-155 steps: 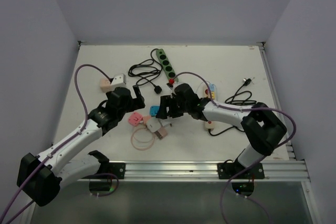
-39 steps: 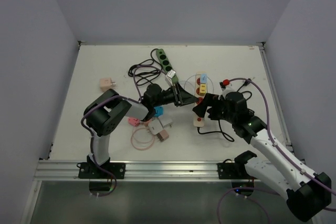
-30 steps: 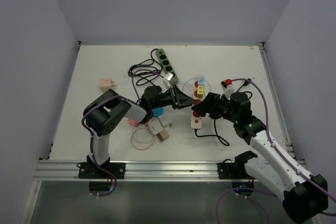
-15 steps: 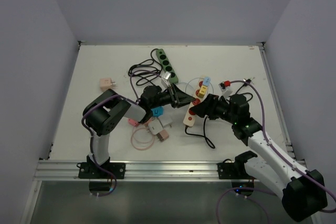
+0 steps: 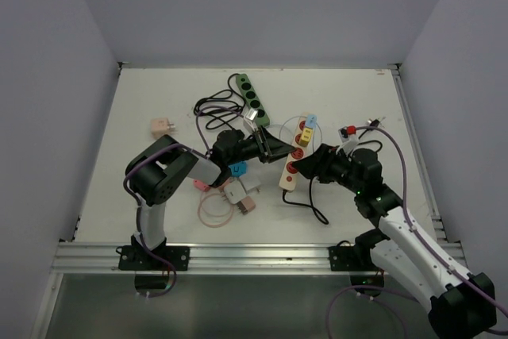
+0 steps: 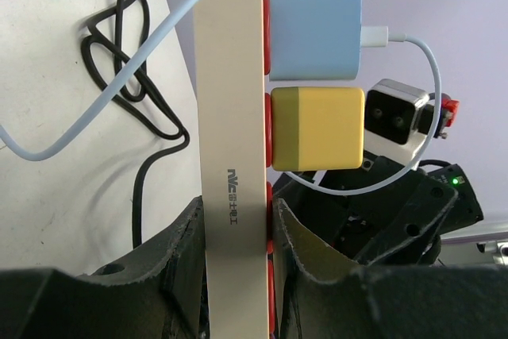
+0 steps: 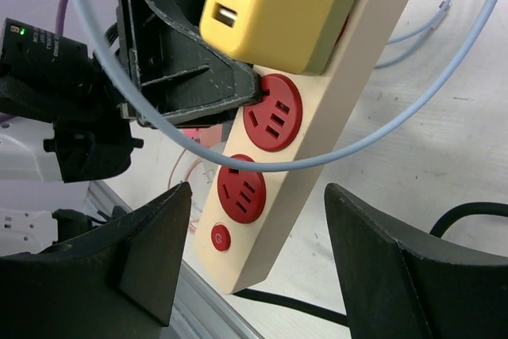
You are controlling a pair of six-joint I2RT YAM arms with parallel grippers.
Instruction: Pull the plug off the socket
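Note:
A cream power strip with red sockets serves as the socket; it is lifted off the table and tilted. A yellow plug and a blue plug with a pale cable sit in its far sockets. My left gripper is shut on the strip across its thickness, just below the yellow plug and the blue plug. My right gripper is open, with its fingers wide on either side of the strip's switch end and not touching it. The yellow plug sits above them.
A green power strip and tangled black cables lie at the back. A pink adapter sits at the left. Pink, white and blue adapters and a pink cable loop lie near the front. A black plug lies to the right.
The strip in my left gripper has tilted, and its switch end has swung to the left. My right gripper has followed that end and its jaws have stayed open.

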